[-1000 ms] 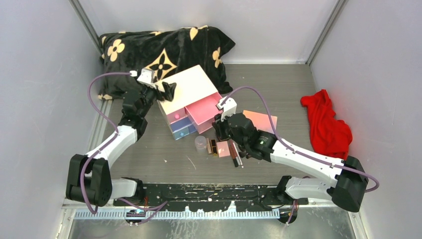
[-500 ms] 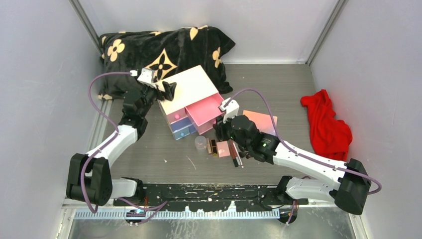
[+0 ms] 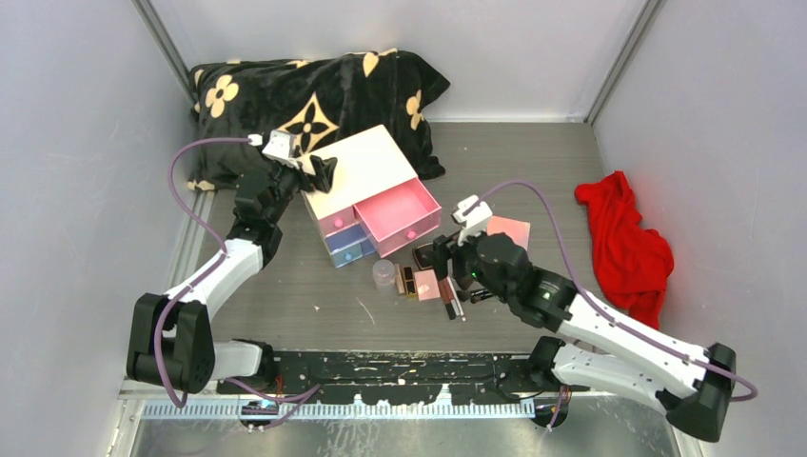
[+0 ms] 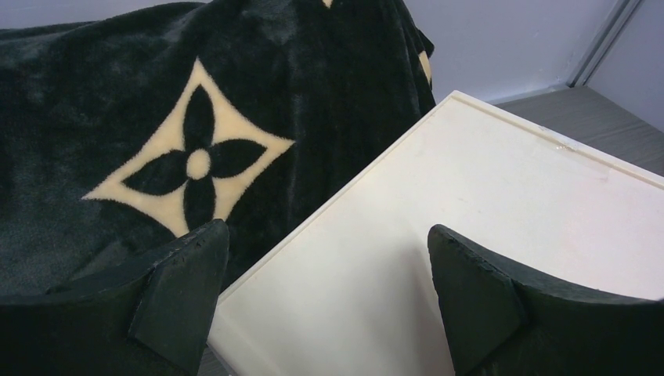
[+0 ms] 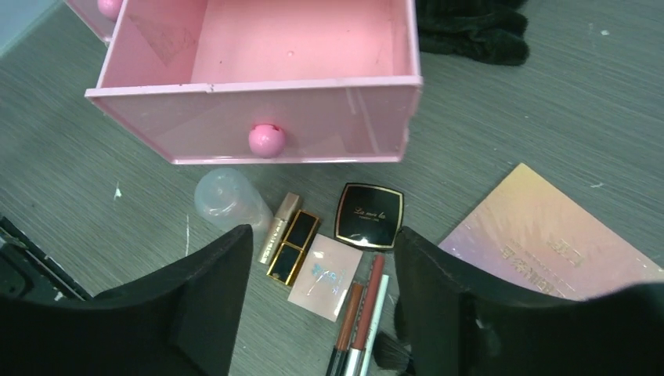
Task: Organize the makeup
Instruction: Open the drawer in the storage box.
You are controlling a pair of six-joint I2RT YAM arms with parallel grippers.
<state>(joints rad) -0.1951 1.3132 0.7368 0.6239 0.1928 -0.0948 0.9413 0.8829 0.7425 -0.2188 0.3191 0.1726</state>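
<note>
Right wrist — black compact (image 5: 369, 215) (lettered lid).

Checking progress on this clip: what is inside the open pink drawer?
Nothing visible: the pink drawer shows only its bare floor. Any part tucked under the white chest is hidden. The makeup lies on the table in front.

Black compact (image 5: 369, 215), pink compact (image 5: 325, 276), tubes (image 5: 291, 247), clear jar (image 5: 223, 200), iridescent palette (image 5: 548, 243) sit clustered.

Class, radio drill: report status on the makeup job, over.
Left gripper open over white chest top. Right gripper open, empty, above makeup. Pink drawer open, nothing inside, nothing blocking it.
</note>
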